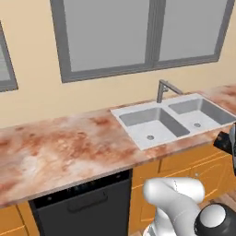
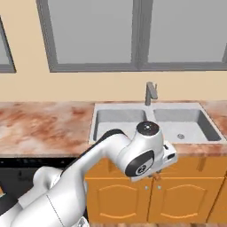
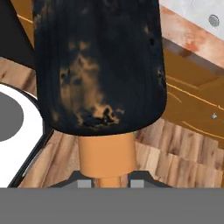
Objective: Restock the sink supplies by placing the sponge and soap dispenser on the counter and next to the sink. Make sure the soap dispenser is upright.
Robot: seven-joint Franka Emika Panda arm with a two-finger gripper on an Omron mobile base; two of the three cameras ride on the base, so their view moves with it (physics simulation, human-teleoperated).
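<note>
The soap dispenser (image 3: 98,65) has a black body mottled with orange and an orange neck (image 3: 106,157). It looms close in the hand view, over wooden floor and in front of the cabinets. My gripper (image 3: 108,183) is shut on that neck, one fingertip on each side. My hand (image 2: 166,154) hangs in front of the orange cabinets, higher than the counter (image 2: 40,124) edge, by the sink (image 2: 155,119). The double-basin sink (image 1: 175,117) is set into the counter (image 1: 60,147). The sponge is out of view.
A grey faucet (image 1: 162,90) stands behind the sink under the window. A black dishwasher (image 1: 83,207) sits below the counter to the left. Orange cabinet doors (image 2: 177,195) front the space under the sink. Wooden floor (image 3: 175,162) lies below the hand.
</note>
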